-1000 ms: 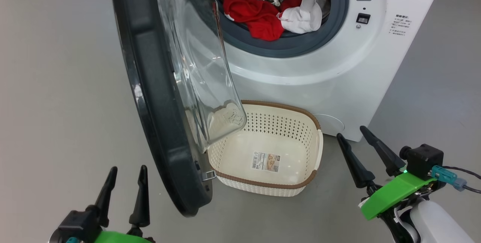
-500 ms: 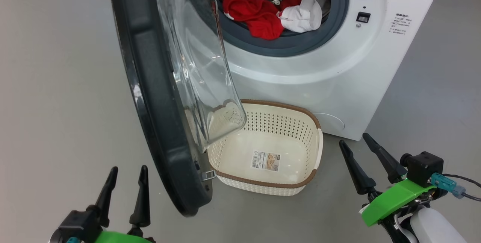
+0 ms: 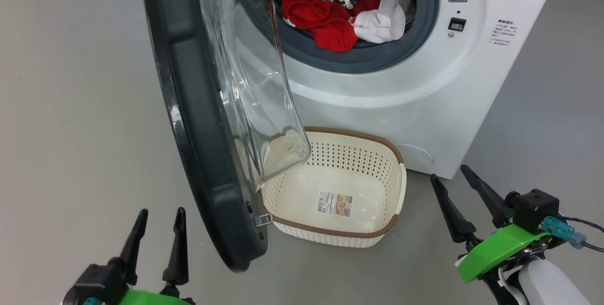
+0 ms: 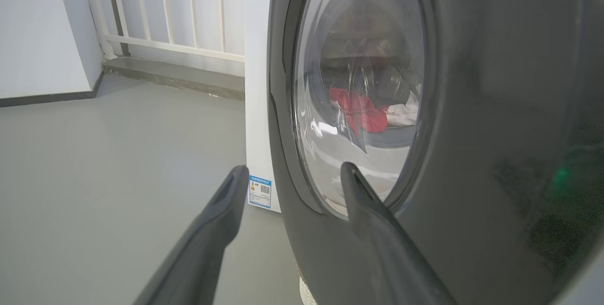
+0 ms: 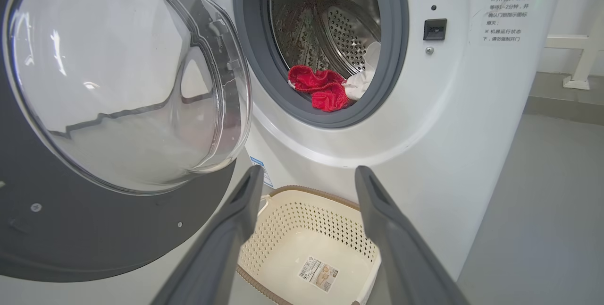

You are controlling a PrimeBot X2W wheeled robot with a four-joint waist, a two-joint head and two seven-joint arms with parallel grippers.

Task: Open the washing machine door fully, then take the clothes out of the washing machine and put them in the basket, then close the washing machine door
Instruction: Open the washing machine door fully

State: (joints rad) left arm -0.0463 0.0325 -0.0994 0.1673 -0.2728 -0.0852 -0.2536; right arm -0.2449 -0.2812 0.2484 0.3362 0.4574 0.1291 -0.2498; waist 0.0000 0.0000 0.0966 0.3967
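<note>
left gripper (image 3: 161, 210): jaws spread wide, nothing held. right gripper (image 3: 448, 172): jaws spread wide, nothing held.

the washing machine door (image 3: 188, 106) stands swung out, near and ahead-right of the left gripper, apparently short of full swing. it is rigid, hinged and probably heavy. its glossy black rim is likely slippery. push on the broad rim face rather than on the clear bowl window (image 3: 245, 83).

the clothes (image 3: 330, 21) lie at the mouth of the washing machine (image 3: 401, 97), well ahead and to the left of the right gripper, draped onto the grey ring (image 3: 358, 57). they are soft, light and limp. pinch a raised fold on top of the heap and expect trailing ends to drag on the ring.

the basket (image 3: 358, 136) sits on the floor (image 3: 71, 106), ahead-left of the right gripper, below the opening. it is empty and probably light enough to slide if knocked.
</note>
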